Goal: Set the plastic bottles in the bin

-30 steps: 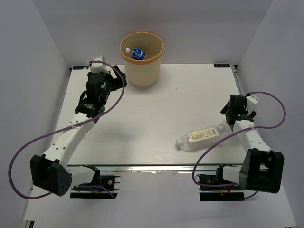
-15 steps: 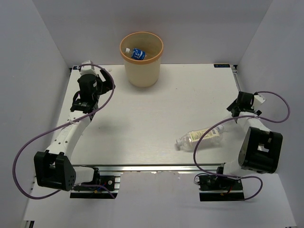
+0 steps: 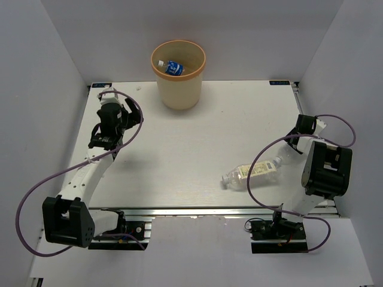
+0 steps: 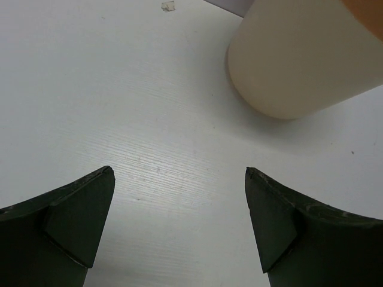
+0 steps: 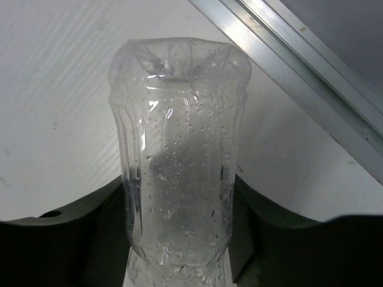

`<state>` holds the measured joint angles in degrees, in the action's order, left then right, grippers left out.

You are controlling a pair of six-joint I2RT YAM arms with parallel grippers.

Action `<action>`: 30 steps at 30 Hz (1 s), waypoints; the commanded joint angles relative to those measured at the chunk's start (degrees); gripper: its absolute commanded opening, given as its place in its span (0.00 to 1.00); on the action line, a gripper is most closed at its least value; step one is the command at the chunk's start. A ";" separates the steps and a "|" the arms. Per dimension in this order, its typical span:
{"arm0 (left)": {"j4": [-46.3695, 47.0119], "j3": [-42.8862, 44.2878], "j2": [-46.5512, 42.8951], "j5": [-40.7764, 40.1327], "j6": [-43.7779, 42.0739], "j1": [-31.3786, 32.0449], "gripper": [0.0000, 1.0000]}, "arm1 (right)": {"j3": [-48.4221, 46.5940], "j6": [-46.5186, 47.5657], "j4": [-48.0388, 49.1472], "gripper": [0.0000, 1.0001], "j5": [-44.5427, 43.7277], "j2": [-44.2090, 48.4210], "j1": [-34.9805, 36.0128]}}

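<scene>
Presently one binned bottle, two tabletop bottles

White desk with faint wood grain, boxed in by plain pale walls: left wall, back wall, right wall. Silver metal rail runs along the desk's near edge. Another metal rail runs along its right edge, seen close in the right wrist view. Small blue tags sit at the far corners, left tag and right tag. A tiny pale scrap lies on the desk near the far edge; can't tell what it is.
</scene>
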<state>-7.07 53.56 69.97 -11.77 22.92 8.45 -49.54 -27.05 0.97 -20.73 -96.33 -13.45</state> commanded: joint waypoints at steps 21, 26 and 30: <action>1.18 -1.97 0.16 1.04 1.17 -1.50 0.98 | -62.56 26.49 52.97 0.48 -2.12 -23.92 39.54; 0.57 -1.53 1.57 1.40 1.08 -1.77 0.98 | -96.16 26.96 54.87 0.52 -0.79 -44.80 44.03; 0.83 -1.79 1.22 2.89 0.73 -1.86 0.98 | -88.63 17.23 59.33 0.66 -3.61 -45.16 44.57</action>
<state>-6.46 51.20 72.05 -10.46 23.79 6.94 -138.15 -4.58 50.37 -21.54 -142.91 30.94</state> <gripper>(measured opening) 0.983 0.662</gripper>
